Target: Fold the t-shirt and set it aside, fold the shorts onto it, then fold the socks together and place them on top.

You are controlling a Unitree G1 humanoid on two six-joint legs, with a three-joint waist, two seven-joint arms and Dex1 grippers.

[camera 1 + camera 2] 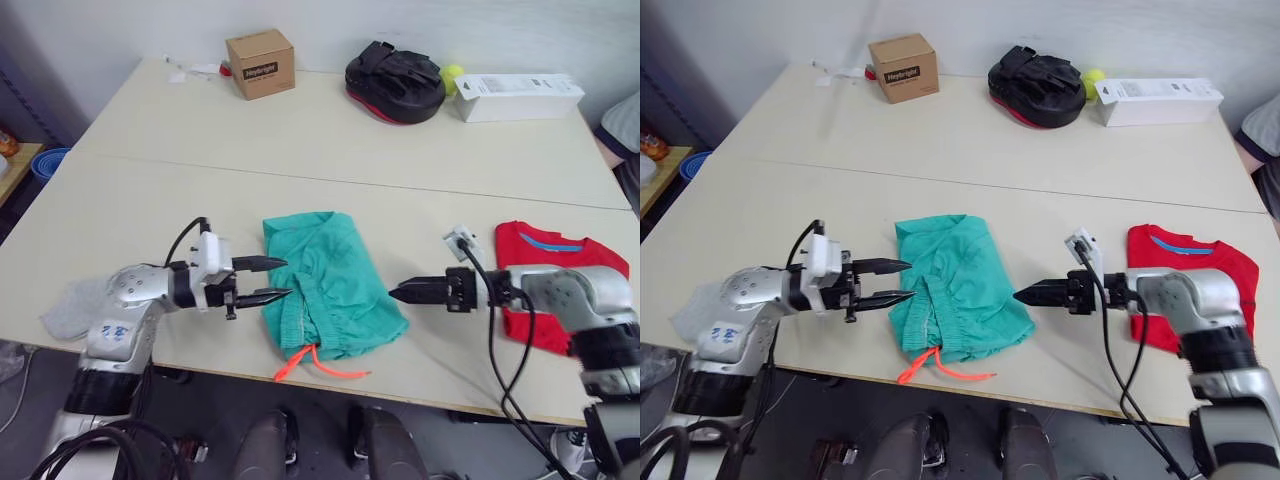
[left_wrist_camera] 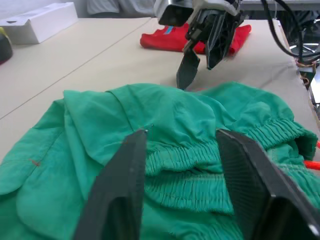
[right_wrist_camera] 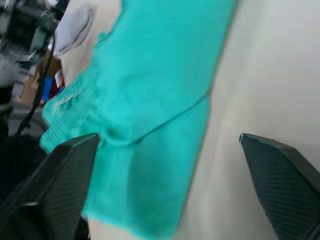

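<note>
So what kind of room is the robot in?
Probably a lab or workshop, not a home. Two plain tables pushed together hold a cardboard box, a white carton and a black bag, and cables trail beside the shorts laid out for practice.

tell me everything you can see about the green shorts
The shorts are teal-green, a soft woven-looking fabric, folded into a rumpled, roughly rectangular bundle lying flat on the beige table near its front edge. The gathered elastic waistband faces the front, and the bright orange drawstring trails toward the table edge. The left gripper sits at their left edge, jaws open level with the waistband; the right gripper points at their right edge. Neither visibly grips the fabric. The red t-shirt lies apart.
</note>
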